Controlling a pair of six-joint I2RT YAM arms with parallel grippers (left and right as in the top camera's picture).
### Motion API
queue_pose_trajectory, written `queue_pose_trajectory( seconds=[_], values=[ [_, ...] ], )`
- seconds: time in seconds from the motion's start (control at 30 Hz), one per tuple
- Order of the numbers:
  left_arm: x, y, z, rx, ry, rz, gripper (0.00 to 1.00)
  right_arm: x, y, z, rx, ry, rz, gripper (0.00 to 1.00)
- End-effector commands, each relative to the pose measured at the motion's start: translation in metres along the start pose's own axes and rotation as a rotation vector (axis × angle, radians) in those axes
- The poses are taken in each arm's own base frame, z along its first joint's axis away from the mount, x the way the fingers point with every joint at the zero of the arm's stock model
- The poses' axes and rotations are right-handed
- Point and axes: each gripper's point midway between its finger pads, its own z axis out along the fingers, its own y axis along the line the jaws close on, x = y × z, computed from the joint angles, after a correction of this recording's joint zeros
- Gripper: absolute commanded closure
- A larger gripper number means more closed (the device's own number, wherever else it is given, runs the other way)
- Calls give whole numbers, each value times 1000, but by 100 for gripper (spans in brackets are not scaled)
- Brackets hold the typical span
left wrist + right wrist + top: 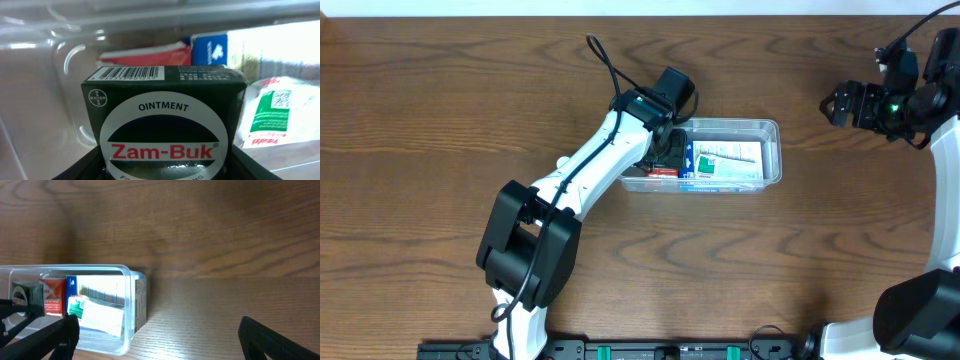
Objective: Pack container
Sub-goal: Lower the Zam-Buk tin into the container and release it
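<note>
The clear plastic container (772, 150) lies mid-table and holds a red packet (150, 54), a blue box (210, 47) and a white-and-green packet (272, 115). My left gripper (667, 152) reaches into the container's left end and is shut on a dark green Zam-Buk ointment box (165, 100). In the left wrist view the fingers (165, 170) hug the box's sides, and the box stands inside the container wall (65, 60). My right gripper (835, 105) is open and empty at the far right, apart from the container (135, 305). Its fingers (160, 340) frame bare table.
The brown wooden table (440, 110) surrounds the container. The left arm (590, 165) stretches diagonally from the front edge to the container. The right arm's base (920, 310) sits at the front right corner.
</note>
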Motion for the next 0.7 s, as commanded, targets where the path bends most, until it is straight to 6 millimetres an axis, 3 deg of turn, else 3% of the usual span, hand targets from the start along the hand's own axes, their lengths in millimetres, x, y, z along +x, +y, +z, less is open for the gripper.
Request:
queue_pose_trajectory(
  seconds=[0.0,0.57,0.67],
  values=[
    [-4,2,4,-15,-14,-16,42,-4,2,-7,-1,-22,1,1],
    [7,10,36,-51,57,-20,40,-4,2,-7,-1,-22,1,1],
    [7,10,36,-50,56,-20,28,-4,2,-7,-1,-22,1,1]
  ],
)
